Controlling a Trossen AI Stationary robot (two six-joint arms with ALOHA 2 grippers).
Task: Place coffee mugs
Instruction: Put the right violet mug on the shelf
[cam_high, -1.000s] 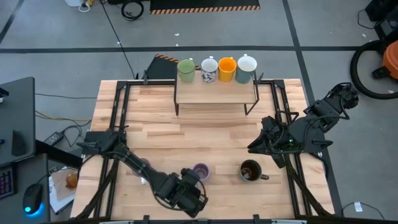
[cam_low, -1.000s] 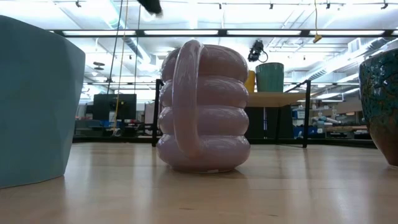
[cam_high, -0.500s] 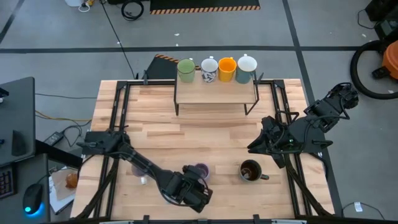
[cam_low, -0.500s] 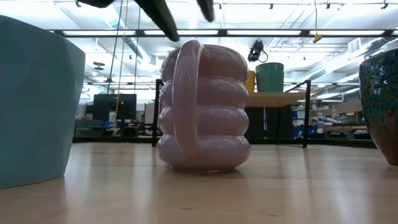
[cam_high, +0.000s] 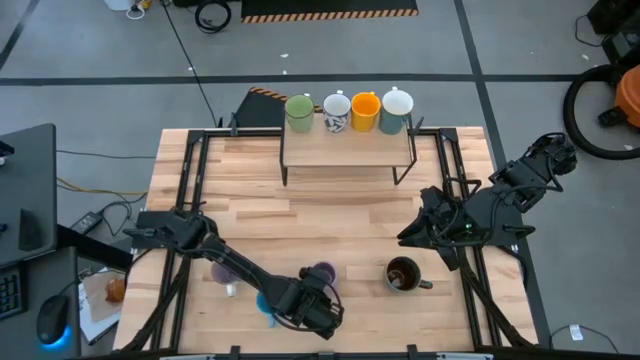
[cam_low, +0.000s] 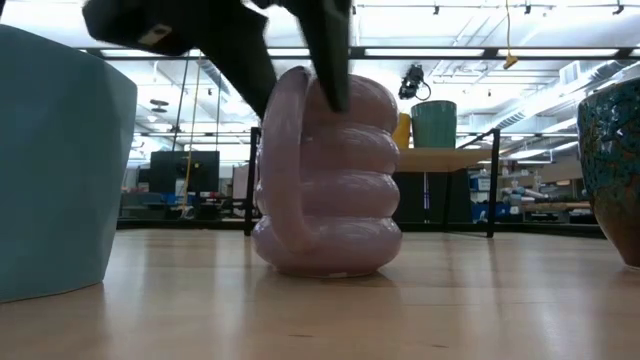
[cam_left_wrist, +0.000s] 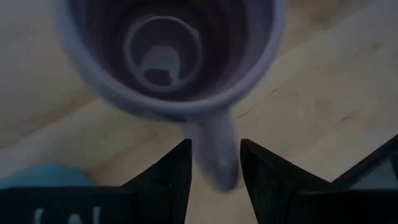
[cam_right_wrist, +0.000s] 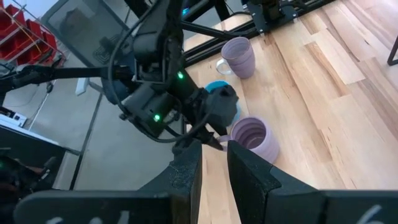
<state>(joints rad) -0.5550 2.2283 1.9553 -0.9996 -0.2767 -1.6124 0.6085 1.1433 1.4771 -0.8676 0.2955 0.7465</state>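
Ribbed light purple ceramic mug upright at near-centre of wooden counter. Left end effector above it, fingers apart, straddling the handle. Likely rigid, glazed-slick, chippable; the handle looks the surest hold. Right end effector waits at far right, slightly parted.

A pale lilac ribbed mug stands on light, streaky wood-grain table boards, with a teal-blue mug and a dark brown speckled mug nearby. On the wooden shelf stand a green mug, a white patterned mug, an orange mug and a teal mug. A second plain lilac mug stands farther off.
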